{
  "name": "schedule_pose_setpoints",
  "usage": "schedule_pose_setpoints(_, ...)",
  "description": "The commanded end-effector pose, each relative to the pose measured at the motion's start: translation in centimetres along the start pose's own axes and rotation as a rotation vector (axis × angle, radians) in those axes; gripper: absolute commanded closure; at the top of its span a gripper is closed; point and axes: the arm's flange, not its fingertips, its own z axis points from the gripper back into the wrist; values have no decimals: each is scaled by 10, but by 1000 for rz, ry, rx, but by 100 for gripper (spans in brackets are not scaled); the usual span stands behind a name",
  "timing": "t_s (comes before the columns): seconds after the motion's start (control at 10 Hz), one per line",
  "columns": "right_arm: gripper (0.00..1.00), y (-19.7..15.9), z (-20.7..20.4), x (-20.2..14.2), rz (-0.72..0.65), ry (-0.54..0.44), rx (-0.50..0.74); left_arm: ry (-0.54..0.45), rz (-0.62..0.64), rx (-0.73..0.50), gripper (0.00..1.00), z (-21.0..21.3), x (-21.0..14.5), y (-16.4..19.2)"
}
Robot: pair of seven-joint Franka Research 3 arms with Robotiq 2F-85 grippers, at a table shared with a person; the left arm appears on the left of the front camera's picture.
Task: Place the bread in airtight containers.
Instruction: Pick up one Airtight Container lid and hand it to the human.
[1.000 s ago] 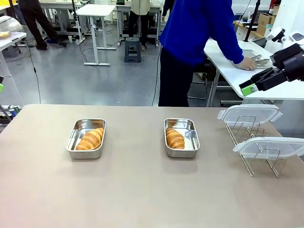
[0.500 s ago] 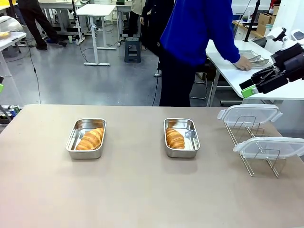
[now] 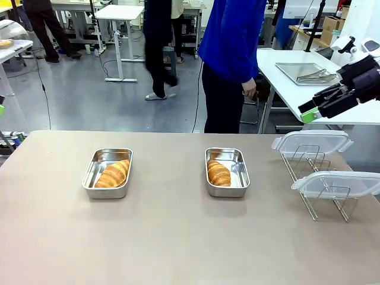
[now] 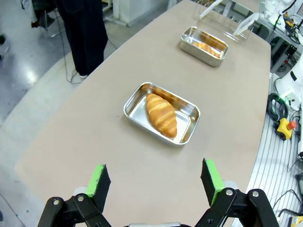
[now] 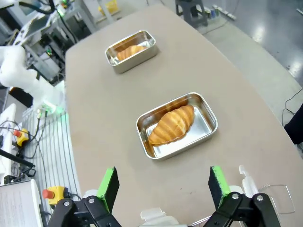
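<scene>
Left gripper (image 4: 155, 182) is held high at the table's (image 4: 80, 156) left end, green pads set wide apart, nothing gripped. Just beyond, the left croissant (image 4: 161, 113) is laid diagonally in the left tub (image 4: 136, 101). Further along, the right croissant (image 4: 208, 47) is seen in the right tub (image 4: 191, 34). Both tubs are uncovered. Two clear lids, near (image 3: 337, 183) & far (image 3: 312, 141), are propped on a wire rack (image 3: 342, 209) at table's right. Right gripper (image 3: 312, 110) is raised behind them, spread wide & empty. A person in blue (image 3: 231, 47) is stood at the far side.
</scene>
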Motion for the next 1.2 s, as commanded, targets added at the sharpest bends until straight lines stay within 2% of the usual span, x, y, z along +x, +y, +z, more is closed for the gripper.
schedule_pose_setpoints(0.0,0,-3,0,3,10,-20,11,10,-14,-5,0,2,0,-1)
schedule_pose_setpoints(0.2,0,0,1,0,0,-1,-1,10,-14,-5,0,2,0,-1)
schedule_pose_setpoints(0.3,0,6,5,6,111,111,29,10,-14,-5,0,2,0,-1)
schedule_pose_setpoints(0.5,0,38,15,6,371,360,-6,10,-14,-5,0,2,0,-1)
schedule_pose_setpoints(0.7,0,72,17,-1,519,520,19,10,-14,-5,0,2,0,-1)
schedule_pose_setpoints(0.9,0,95,17,-15,526,621,19,10,-14,-5,0,2,0,-1)
schedule_pose_setpoints(1.1,0,106,9,-32,460,709,-63,10,-14,-5,0,2,0,-1)
